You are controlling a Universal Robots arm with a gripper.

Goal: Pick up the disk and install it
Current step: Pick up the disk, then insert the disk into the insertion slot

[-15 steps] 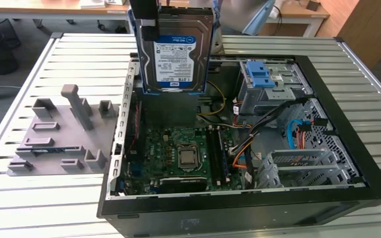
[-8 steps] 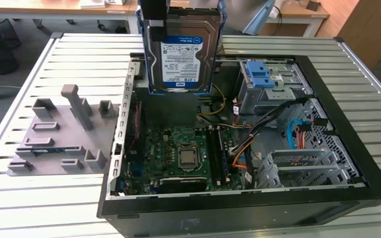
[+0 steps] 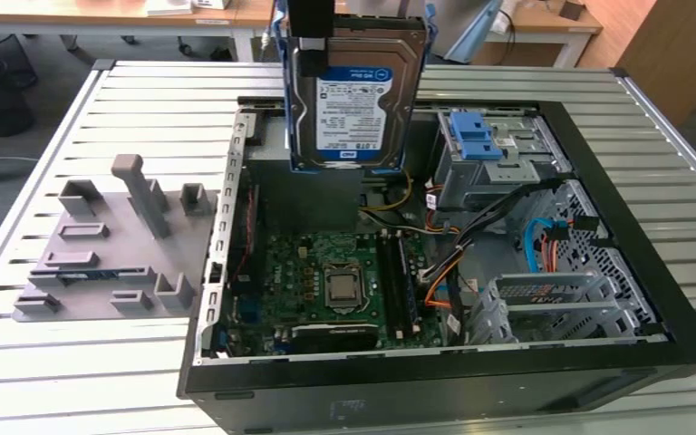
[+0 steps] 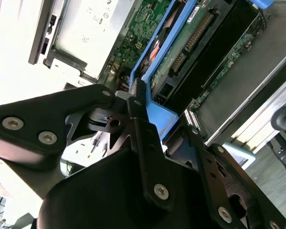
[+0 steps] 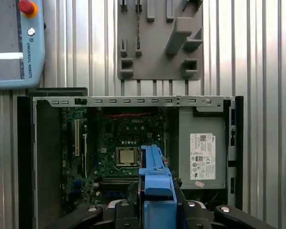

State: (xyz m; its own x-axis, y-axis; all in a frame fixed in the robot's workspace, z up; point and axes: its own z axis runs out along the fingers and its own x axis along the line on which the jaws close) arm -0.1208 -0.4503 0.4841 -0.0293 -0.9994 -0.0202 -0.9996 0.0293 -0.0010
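The disk, a silver-grey drive with a white-and-blue label in a blue bracket, hangs upright above the open computer case, over its rear half. My gripper is shut on the disk's top end, a black finger lying against the bracket. In the second wrist view the black fingers clamp the blue bracket, and the disk's green circuit-board side runs away from them. In the first wrist view the bracket points down over the motherboard.
A metal drive cage with light-blue tabs sits at the case's front, on the exterior view's right. The grey power-supply box lies inside the case. A grey plastic fixture rests on the slatted table, and a teach pendant lies nearby.
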